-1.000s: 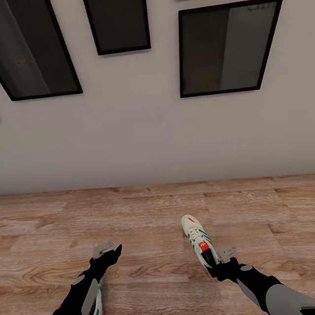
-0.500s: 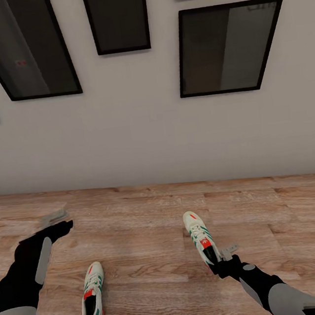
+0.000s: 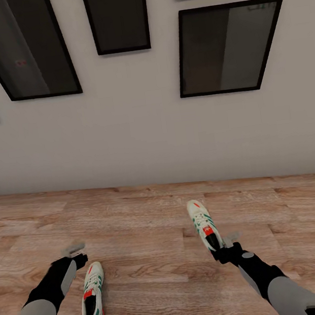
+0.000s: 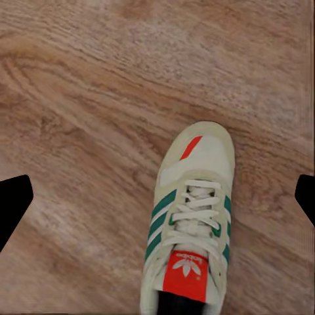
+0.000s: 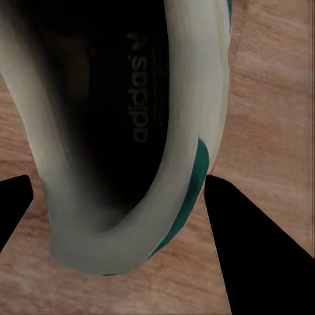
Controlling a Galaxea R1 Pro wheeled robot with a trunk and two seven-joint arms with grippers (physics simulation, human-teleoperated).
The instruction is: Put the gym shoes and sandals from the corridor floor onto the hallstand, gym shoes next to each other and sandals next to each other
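My right gripper [image 3: 223, 248] holds one gym shoe [image 3: 203, 223] at the heel; the wrist view shows a finger [image 5: 252, 252] on the outside of the heel wall [image 5: 190, 197], the other side hidden inside the collar. From the head view I judge the shoe lifted off the floor [image 3: 150, 213], toe pointing toward the wall [image 3: 140, 140].

My left gripper [image 3: 77, 255] is spread wide and empty, just beside the second shoe [image 3: 92, 298]. That shoe lies flat on the planks, laces between my fingertips [image 4: 14, 203] in the wrist view.

Progress: one shoe secured, one awaiting pickup. Nothing placed yet. Rack and sandals are out of sight, so all placements remain.
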